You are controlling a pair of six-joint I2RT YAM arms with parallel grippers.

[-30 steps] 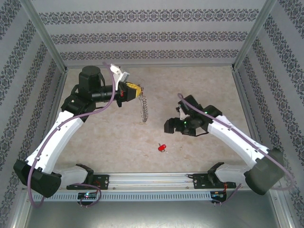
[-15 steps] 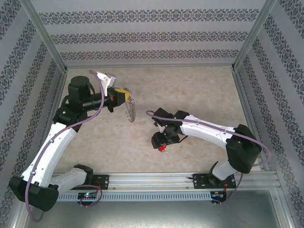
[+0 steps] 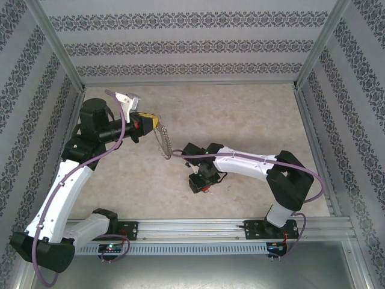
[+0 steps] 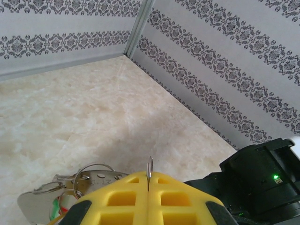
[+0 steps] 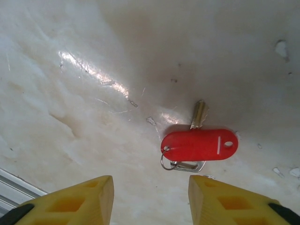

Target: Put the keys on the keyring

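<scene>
The marble-patterned table (image 3: 252,114) carries one red key (image 3: 206,188), lying close to the near edge and about midway across. The left arm (image 3: 60,192) reaches up the table well to the left of that key. The right arm (image 3: 246,164) bends in from the key's right.

The right end effector (image 3: 201,182) stands over the key. From the right wrist, this end effector (image 5: 150,190) has its yellow fingers parted with a clear gap. The key (image 5: 199,145) lies flat on the table just beyond the fingertips, nearer the right finger and touched by neither.

The left end effector (image 3: 151,122), up and left of the key, is clamped on the keyring (image 3: 163,141), whose limp chain hangs below it. From the left wrist, a thin wire of the keyring (image 4: 149,169) pokes up from the seam of the closed yellow fingers (image 4: 122,201), with small silver rings (image 4: 93,172) to their left.

The key has a red plastic tag, a small split ring and a short metal shank.
</scene>
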